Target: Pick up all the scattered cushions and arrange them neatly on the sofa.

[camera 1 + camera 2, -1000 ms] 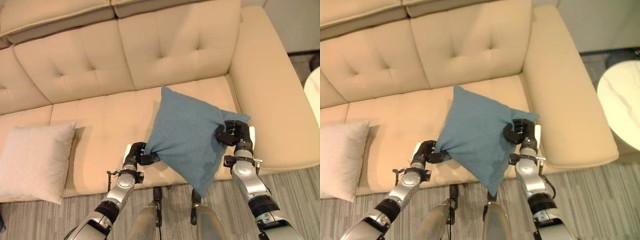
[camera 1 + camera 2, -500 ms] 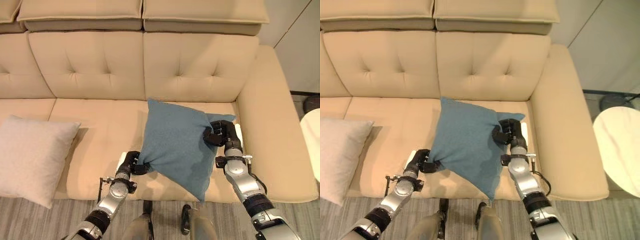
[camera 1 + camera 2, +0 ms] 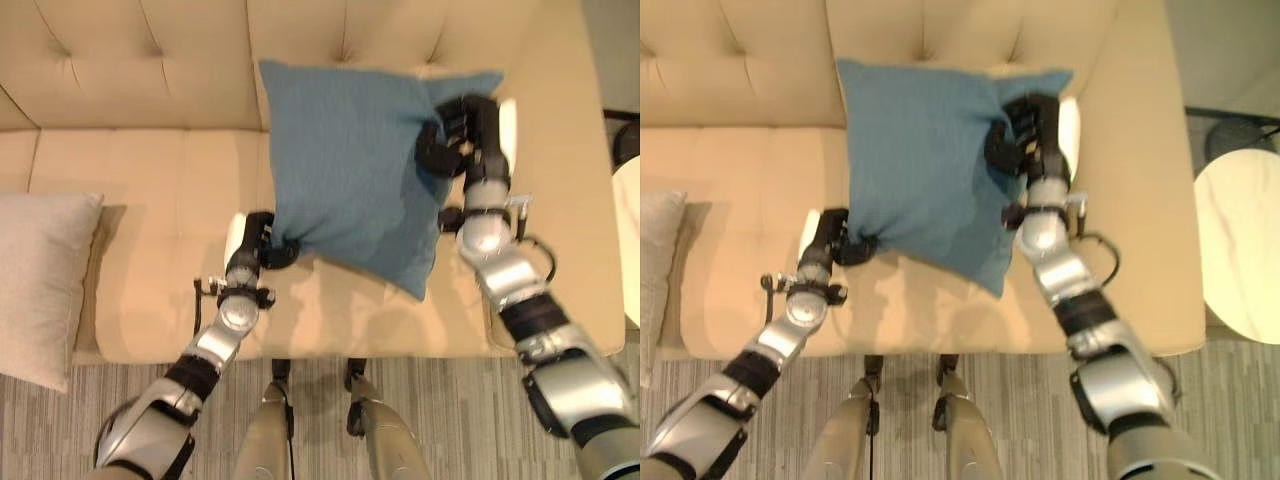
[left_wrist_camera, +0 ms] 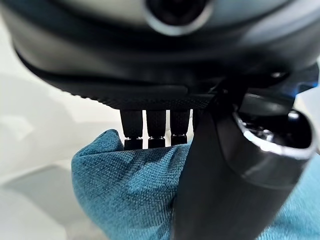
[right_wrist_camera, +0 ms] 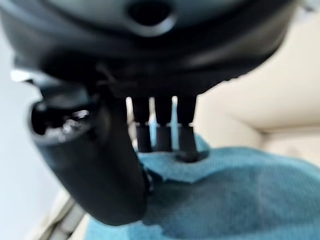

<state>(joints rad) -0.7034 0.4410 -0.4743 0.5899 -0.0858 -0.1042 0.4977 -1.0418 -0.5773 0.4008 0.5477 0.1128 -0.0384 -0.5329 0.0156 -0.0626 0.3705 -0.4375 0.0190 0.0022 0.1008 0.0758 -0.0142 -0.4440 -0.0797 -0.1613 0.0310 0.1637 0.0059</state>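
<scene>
Cushion time: in the left eye view you are holding the blue cushion (image 3: 350, 175) up between both hands, above the seat of the sofa (image 3: 140, 170) and still short of its tufted backrest. Your left hand (image 3: 262, 240) is pinching the lower near corner, and your right hand (image 3: 462, 135) is gripping the upper edge near the armrest side, so the cushion is hanging on a slant, one loose corner drooping towards you. A pale cushion (image 3: 40, 280) is lying well apart on the seat to your left. In the right eye view the same slant is showing: the backrest is lying directly beyond the cushion, so I judge the coming move is a push away from you with the right hand leading, since it is nearer the backrest. Beside the armrest a round white table (image 3: 1240, 250) is standing. In the left wrist view your fingers (image 4: 156, 130) are curling onto a bunched corner of coarse teal weave, thumb closing across it. In the right wrist view the fingers (image 5: 162, 125) are digging into soft, dimpled fabric, thumb clamping from the side, with smooth cream upholstery beyond.
</scene>
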